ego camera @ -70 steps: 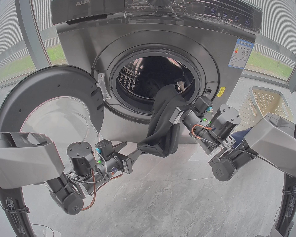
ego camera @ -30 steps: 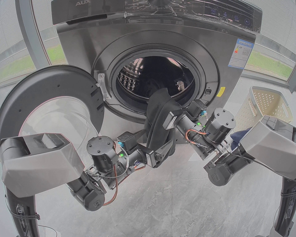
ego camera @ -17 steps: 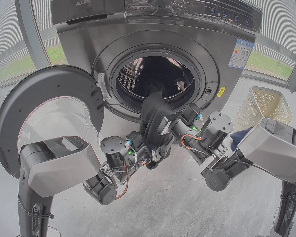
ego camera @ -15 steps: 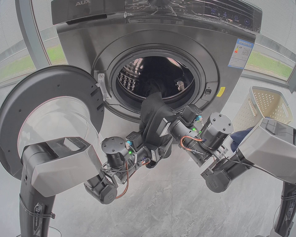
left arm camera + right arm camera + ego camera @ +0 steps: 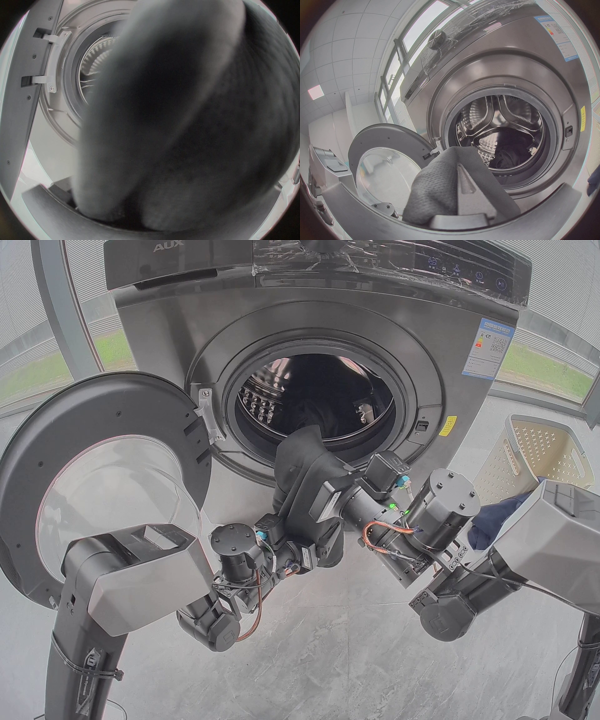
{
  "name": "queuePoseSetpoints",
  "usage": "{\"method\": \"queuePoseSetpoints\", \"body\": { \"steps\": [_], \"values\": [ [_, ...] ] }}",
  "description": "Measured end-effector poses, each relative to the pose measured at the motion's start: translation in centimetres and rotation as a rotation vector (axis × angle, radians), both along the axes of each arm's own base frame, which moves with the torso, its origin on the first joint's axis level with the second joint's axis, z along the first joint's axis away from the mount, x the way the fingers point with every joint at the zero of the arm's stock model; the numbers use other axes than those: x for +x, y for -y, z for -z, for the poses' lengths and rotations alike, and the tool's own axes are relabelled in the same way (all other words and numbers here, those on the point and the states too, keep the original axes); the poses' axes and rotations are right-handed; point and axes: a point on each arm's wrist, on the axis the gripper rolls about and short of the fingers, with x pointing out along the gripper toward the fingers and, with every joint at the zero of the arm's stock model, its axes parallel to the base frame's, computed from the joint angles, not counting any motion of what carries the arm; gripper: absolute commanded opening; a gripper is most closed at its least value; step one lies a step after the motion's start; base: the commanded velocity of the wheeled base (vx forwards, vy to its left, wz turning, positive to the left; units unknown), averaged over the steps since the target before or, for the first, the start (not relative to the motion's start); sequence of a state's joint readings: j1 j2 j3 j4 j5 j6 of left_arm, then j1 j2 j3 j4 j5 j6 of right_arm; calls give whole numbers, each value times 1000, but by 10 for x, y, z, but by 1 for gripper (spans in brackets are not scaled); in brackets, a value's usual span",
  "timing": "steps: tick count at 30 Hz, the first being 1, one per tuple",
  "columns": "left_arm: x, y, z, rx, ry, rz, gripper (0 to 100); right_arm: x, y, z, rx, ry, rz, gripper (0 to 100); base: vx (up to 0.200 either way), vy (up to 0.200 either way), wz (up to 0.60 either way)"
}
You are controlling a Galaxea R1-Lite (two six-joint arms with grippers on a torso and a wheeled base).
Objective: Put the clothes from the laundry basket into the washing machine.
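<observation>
Black cloth of a garment (image 5: 300,477) reached up to the lower rim of the washing machine (image 5: 187,321) opening at the centre of the frame (not yet inside). The right gripper (image 5: 468,187) was closed upon it. The left gripper (image 5: 322,550) was buried underneath, so we cannot tell its state. We judged one dark item (image 5: 507,156) already in the drum (image 5: 500,122), and blue clothes (image 5: 494,521) waiting in the laundry basket (image 5: 550,446) at the right.

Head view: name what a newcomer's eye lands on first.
A black garment hangs bunched before the open mouth of the washing machine, between both arms. The round door stands swung wide on the left, and a cream laundry basket sits at the right.
</observation>
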State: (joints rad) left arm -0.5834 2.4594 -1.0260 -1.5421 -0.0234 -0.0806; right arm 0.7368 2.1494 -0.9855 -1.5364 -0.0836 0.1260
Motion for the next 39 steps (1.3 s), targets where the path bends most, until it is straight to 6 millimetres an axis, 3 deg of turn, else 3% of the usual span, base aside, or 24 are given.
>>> {"method": "queuePoseSetpoints", "body": {
  "steps": [3,4,12,20,25,30,39],
  "values": [
    [2,1,1,-2,2,-17,100,-2,1,0,-1,-2,0,0,0,0,0],
    [3,1,2,-3,3,-19,0,-2,1,0,0,-2,-1,0,0,0,0],
    [6,3,1,-14,15,-35,0,-2,4,-2,1,-2,3,0,0,0,0],
    [11,-4,-8,-34,35,-59,0,10,20,-2,-1,-3,53,0,0,0,0],
    [11,-9,-26,-59,65,-67,0,25,41,1,-13,-17,121,0,0,0,0],
    [6,-12,-52,-91,109,-67,0,31,59,18,-56,-69,168,0,0,0,0],
    [-11,-12,-79,-121,141,-55,0,40,68,41,-93,-120,198,0,0,0,0]
  ]
}}
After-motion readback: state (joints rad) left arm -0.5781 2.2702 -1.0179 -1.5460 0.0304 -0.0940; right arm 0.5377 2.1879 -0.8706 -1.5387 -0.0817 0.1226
